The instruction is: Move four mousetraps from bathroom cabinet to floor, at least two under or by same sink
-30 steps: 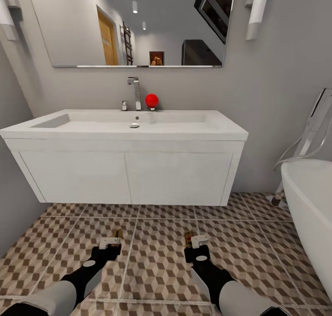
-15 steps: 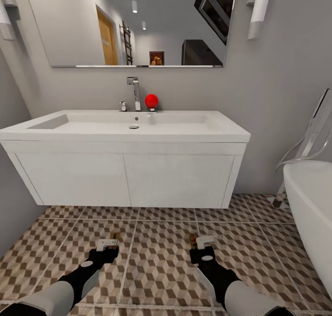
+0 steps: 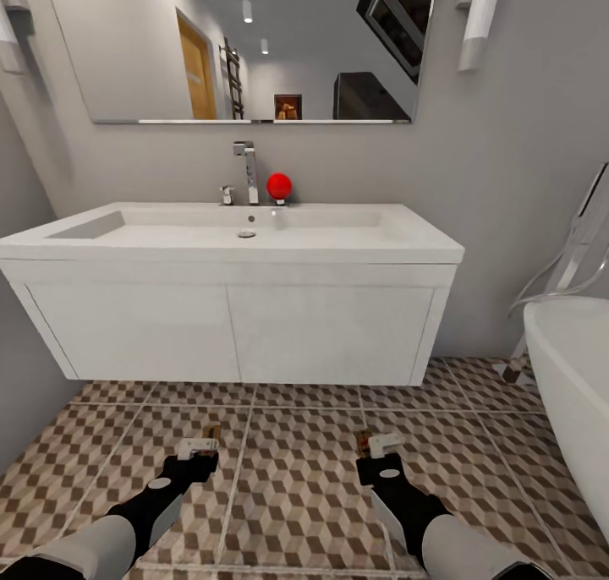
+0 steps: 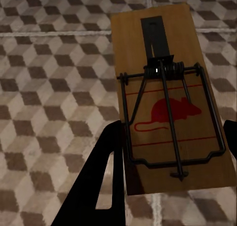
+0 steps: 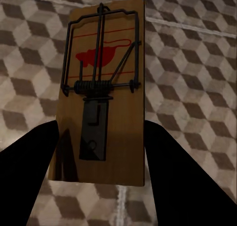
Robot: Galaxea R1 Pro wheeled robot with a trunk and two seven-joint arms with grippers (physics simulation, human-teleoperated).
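The view has moved slightly closer to the sink (image 3: 245,229). Left gripper (image 3: 200,449) and right gripper (image 3: 378,446) each clasp a mousetrap (image 4: 168,102) (image 5: 101,97); next, lower both onto the bathroom floor (image 3: 288,478) near the vanity.

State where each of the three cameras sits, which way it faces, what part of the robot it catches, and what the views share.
Head view: on the robot's head, facing forward and down at the long white wall-hung sink and cube-patterned tiled floor; both dark forearms, left end effector and right end effector show.
Left wrist view: on the left arm, looking along its fingers at a tan wooden mousetrap.
Right wrist view: on the right arm, fingers flanking another mousetrap.
Shared: the same floor, and the traps seen edge-on from the head.
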